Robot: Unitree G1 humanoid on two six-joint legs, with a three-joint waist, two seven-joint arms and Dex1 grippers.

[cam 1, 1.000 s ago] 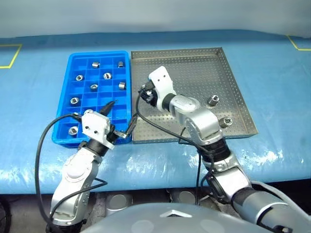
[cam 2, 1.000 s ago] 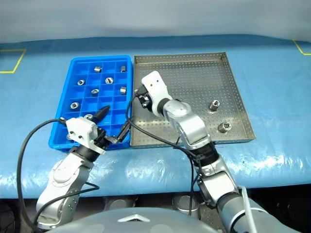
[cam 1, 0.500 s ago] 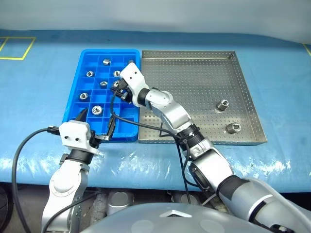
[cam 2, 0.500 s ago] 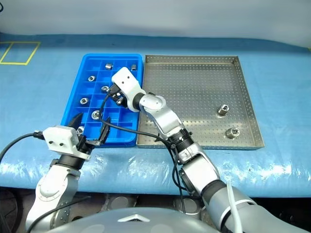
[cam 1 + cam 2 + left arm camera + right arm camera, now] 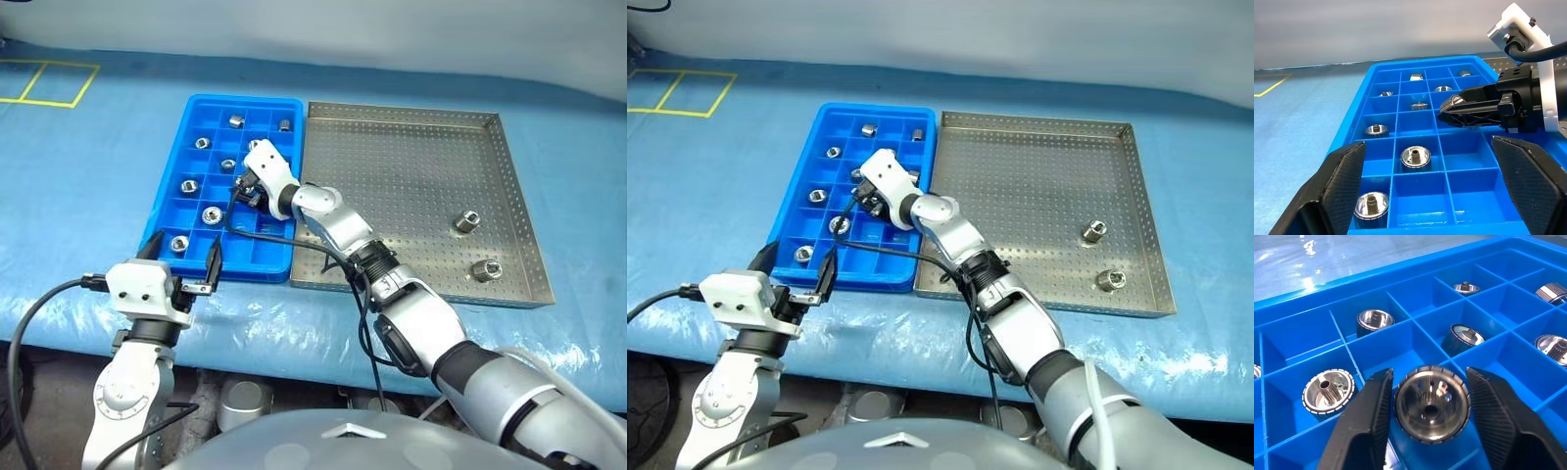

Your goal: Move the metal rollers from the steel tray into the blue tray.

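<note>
Right wrist view — roller [image 5: 1431, 404] between parted fingers [image 5: 1365, 423], blue tray [image 5: 1312, 340]

The right arm stretches forward and across to the left, its gripper [image 5: 1425, 431] angled slightly down, the two fingers [image 5: 1364, 426] parted with a roller [image 5: 1431, 403] between them. The left arm is bent close in, its gripper [image 5: 181, 257] level, pointing forward, fingers spread wide.
</note>
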